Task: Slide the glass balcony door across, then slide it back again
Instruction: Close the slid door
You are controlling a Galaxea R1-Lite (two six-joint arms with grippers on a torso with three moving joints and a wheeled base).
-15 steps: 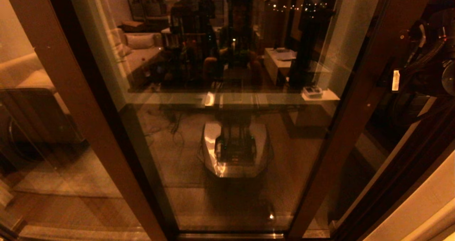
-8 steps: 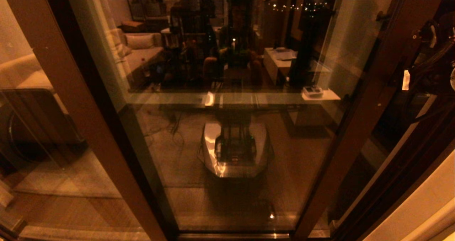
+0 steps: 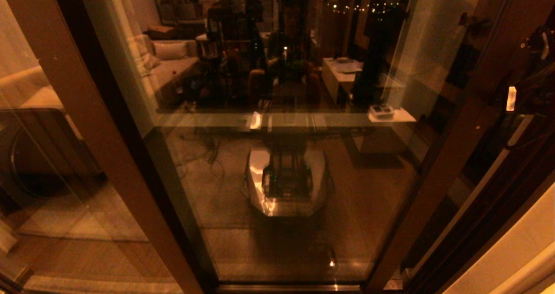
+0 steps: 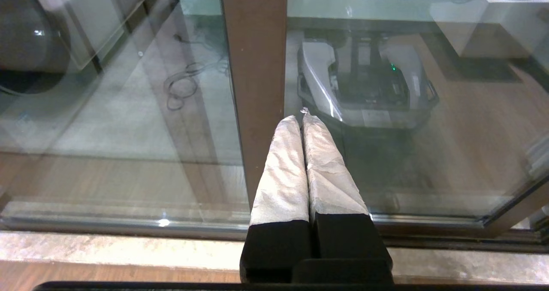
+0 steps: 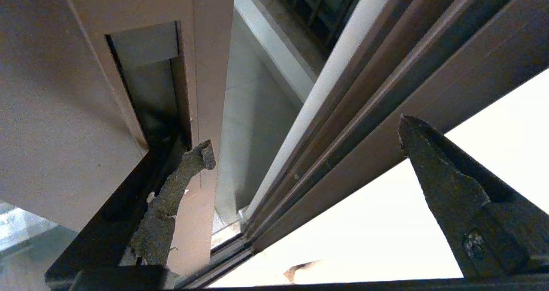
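Head view gives me the glass balcony door filling the middle of the frame, its dark brown right rail leaning up toward the upper right, with a narrow gap between that rail and the fixed frame beside it. My right gripper is up at that edge: its fingers stand wide apart, one finger tucked into the handle slot of the rail, the other out over the frame's tracks, clamping nothing. My left gripper sits parked low in front of the door's other rail, fingers pressed together and empty. No containers show.
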